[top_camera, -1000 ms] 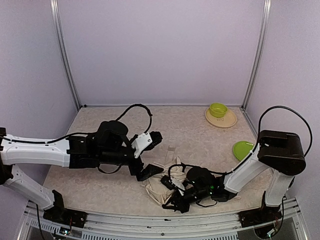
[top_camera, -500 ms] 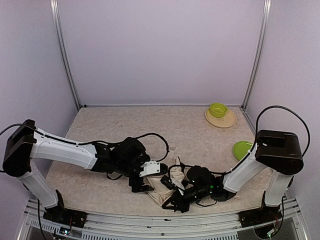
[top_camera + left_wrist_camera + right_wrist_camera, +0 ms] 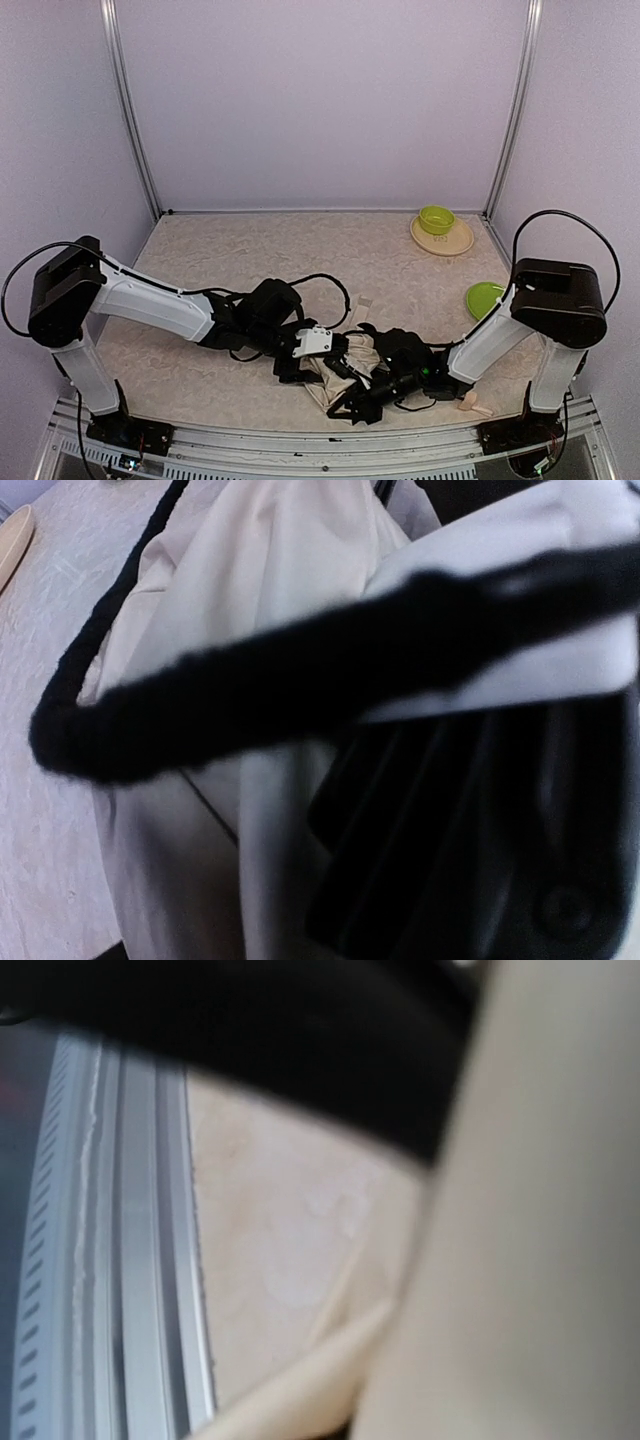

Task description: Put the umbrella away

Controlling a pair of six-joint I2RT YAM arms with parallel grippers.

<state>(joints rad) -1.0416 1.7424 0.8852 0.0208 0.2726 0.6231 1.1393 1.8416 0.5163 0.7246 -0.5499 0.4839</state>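
Note:
The umbrella point(image 3: 337, 376) lies crumpled near the front middle of the table, cream fabric outside and black lining showing. A small beige piece, seemingly its handle point(image 3: 470, 402), lies to the right by the right arm. My left gripper point(image 3: 300, 362) is pushed into the fabric's left side. In the left wrist view, cream cloth point(image 3: 270, 600) fills the middle and a black ribbed finger shows at the lower right. My right gripper point(image 3: 348, 405) lies low at the fabric's near edge, shut, with cream cloth point(image 3: 540, 1260) pressed close beside it. Whether it pinches the cloth is hidden.
A green bowl point(image 3: 436, 219) sits on a tan plate point(image 3: 457, 243) at the back right. A green dish point(image 3: 484, 298) lies by the right arm's elbow. A black cable point(image 3: 300, 670) crosses the left wrist view. The table's front rail point(image 3: 110, 1260) is right beside the right gripper.
My left arm has swung down and to the right, from above the table into the umbrella fabric. The fabric has shifted slightly right and the beige handle now shows. The right gripper has barely moved.

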